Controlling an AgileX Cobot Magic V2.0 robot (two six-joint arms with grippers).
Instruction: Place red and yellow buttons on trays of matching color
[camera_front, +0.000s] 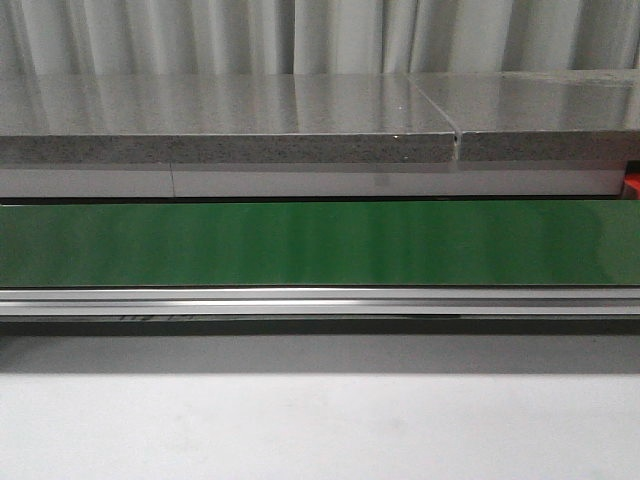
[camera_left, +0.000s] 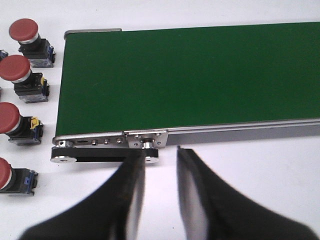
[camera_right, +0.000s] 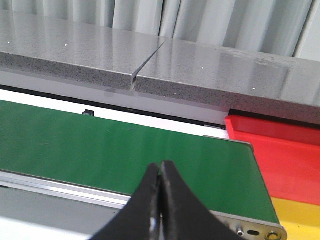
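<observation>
Four red buttons (camera_left: 19, 93) are seen standing in a column on the white table (camera_left: 280, 175) just off the end of the green conveyor belt (camera_left: 190, 80), at about nine o'clock from the left gripper (camera_left: 161, 172), whose jaws are parted by a narrow gap with nothing held. The right gripper (camera_right: 161, 172) is pressed fully closed and empty above the belt's near edge. At its two to four o'clock the red tray (camera_right: 280, 150) and a strip of the yellow tray (camera_right: 300, 217) are found beside the belt's other end.

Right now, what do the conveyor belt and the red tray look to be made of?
Conveyor belt: probably smooth rubber or PVC, matte green with a soft sheen, in a silvery metal frame. Red tray: likely moulded plastic, uniform glossy red with a raised rim.
</observation>
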